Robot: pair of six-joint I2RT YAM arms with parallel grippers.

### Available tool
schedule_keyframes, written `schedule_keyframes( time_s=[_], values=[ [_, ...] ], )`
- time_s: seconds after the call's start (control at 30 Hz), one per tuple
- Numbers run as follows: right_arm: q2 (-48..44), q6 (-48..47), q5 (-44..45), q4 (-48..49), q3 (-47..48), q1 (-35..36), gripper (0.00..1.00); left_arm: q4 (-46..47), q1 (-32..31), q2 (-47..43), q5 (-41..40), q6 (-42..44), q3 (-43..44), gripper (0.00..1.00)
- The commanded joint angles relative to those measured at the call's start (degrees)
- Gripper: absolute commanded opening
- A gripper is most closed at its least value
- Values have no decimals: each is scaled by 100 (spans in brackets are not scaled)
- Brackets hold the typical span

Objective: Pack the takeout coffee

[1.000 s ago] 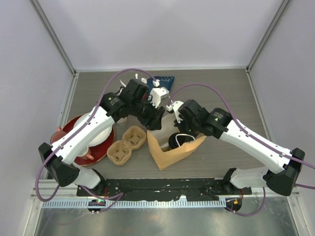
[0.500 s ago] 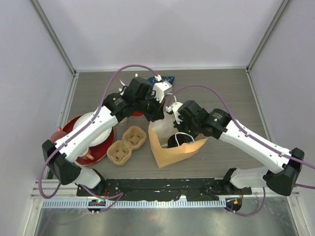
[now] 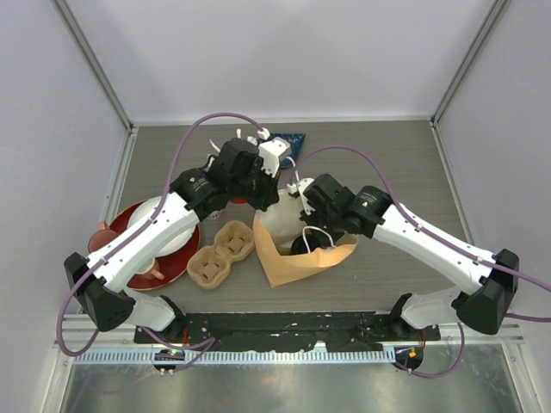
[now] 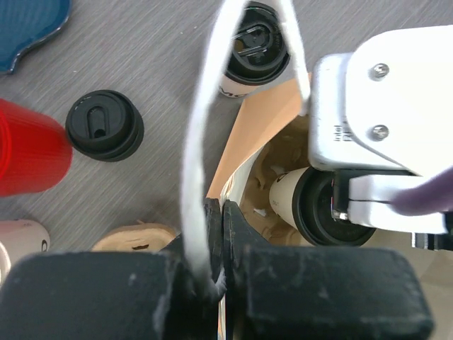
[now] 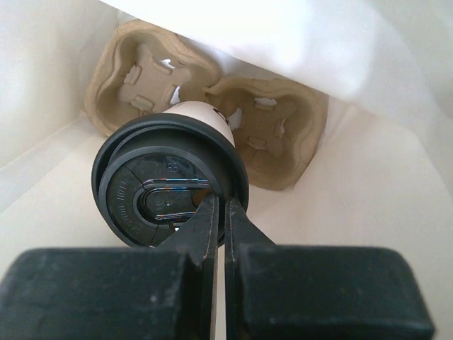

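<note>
A brown paper bag (image 3: 297, 265) with a white lining stands open mid-table. My left gripper (image 4: 221, 209) (image 3: 272, 201) is shut on the bag's paper rim at its back left. Inside the bag, my right gripper (image 5: 219, 205) (image 3: 303, 239) is shut on the black lid rim of a takeout coffee cup (image 5: 170, 177) (image 4: 311, 205). It hangs over a pulp carrier (image 5: 269, 127) on the bag's floor. Two more coffee cups stand on the table outside the bag, one (image 4: 104, 124) to the left and one (image 4: 256, 48) against the bag's edge.
A second pulp carrier (image 3: 222, 252) lies left of the bag. A red cup (image 4: 28, 145) stands by the loose cups. A red plate (image 3: 129, 225) with white crockery sits at far left, and a blue tray (image 3: 288, 138) lies at the back.
My left gripper has shut on the bag's paper rim and drawn it up and back-left, so the bag stands taller. The right gripper still holds its cup inside the bag.
</note>
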Motion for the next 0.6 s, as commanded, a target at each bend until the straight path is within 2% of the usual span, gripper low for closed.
schedule_keyframes(
  time_s=[0.0,0.13,0.27,0.57],
  values=[
    [357,161,193,-803,313,1,1,397,121,-358,-534,55,197,0],
    [489,363,36,-1049,507,-182,1,362,147,-455,-174,240,-66,0],
    [261,748,-448,-743,429,-744,1,353,138,-508,380,276,-417,0],
    [339,1163,-246,-556,499,-807,1,318,-64,-561,645,451,-550,0]
  ],
)
